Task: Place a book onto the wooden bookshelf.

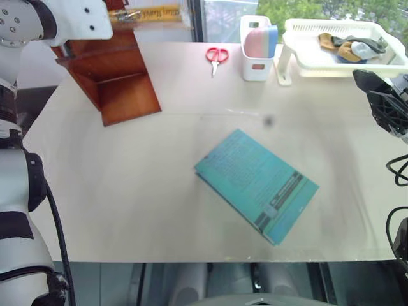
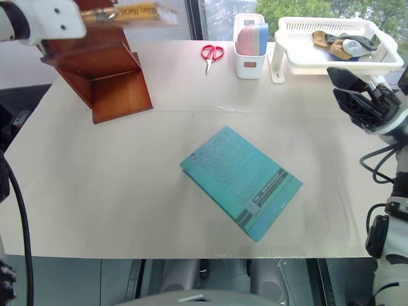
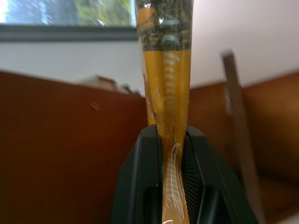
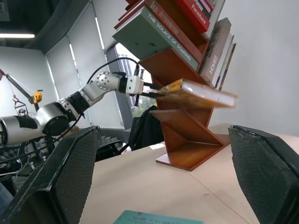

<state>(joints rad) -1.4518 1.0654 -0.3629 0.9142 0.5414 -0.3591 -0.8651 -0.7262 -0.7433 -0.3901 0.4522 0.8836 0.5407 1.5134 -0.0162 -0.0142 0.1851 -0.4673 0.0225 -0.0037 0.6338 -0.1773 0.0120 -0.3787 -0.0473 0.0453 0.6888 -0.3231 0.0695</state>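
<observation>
Book (image 4: 198, 94) clamped by our left gripper (image 4: 148, 91) at one edge, held flat beside wooden bookshelf (image 4: 184, 133) mid tier. We judge it stiff, heavy, wrap-slick; grip deep. Right gripper (image 4: 163, 172) fingers apart, empty.

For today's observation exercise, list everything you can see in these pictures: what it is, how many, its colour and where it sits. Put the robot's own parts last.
Book: one, yellow-orange, held in the air at the wooden bookshelf.
Wooden bookshelf: one, reddish-brown, far left corner of the table.
Shelved books: several, grey-green, red and others, on upper tiers.
Teal book: one, lying flat mid-table.
Scissors: one pair, red handles, far edge of the table.
Small tub: one, white, holding pink and blue items, right of the scissors.
Basket tray: one, white, far right, holding mixed small items.
Table: one, pale beige.
Left claw: black, shut on the book.
Right claw: black, open, empty, above the table's right side.
</observation>
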